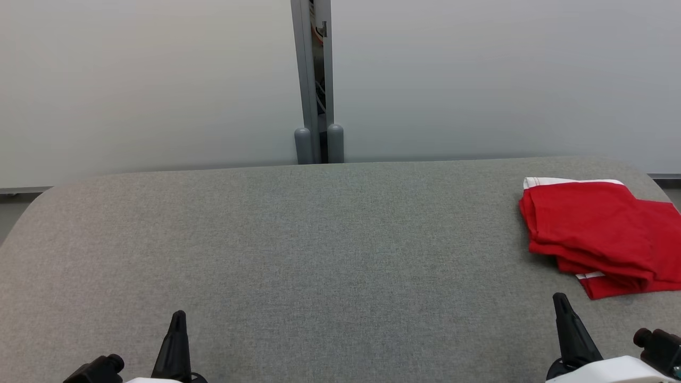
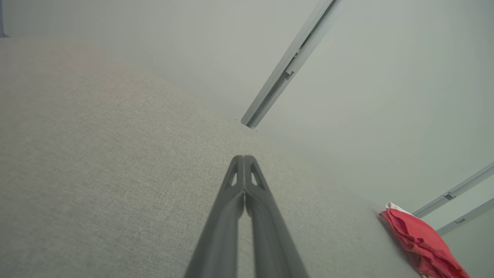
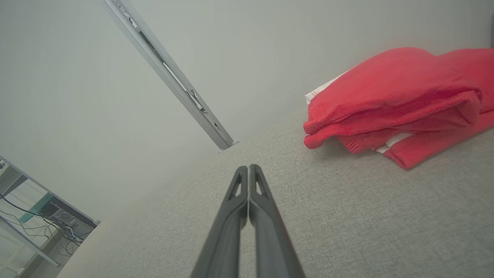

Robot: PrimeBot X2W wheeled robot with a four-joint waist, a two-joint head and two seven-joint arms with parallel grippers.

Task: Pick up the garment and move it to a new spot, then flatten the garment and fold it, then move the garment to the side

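The garment (image 1: 598, 234) is red with white trim. It lies folded in several layers at the far right of the grey fabric table (image 1: 319, 255), partly cut by the head view's right edge. It also shows as the red garment (image 2: 422, 243) low at the right of the left wrist view and as the red garment (image 3: 397, 100) at the upper right of the right wrist view. My left gripper (image 1: 179, 318) sits at the lower left, shut and empty, fingers pressed together (image 2: 244, 158). My right gripper (image 1: 559, 299) is shut and empty just in front of the garment's near edge, apart from it (image 3: 249, 168).
Pale wall panels stand behind the table, joined by a grey vertical post (image 1: 317, 80) with two rounded feet. The table has rounded corners at the back left and back right. A shelf with cables (image 3: 34, 220) shows beyond the table's edge.
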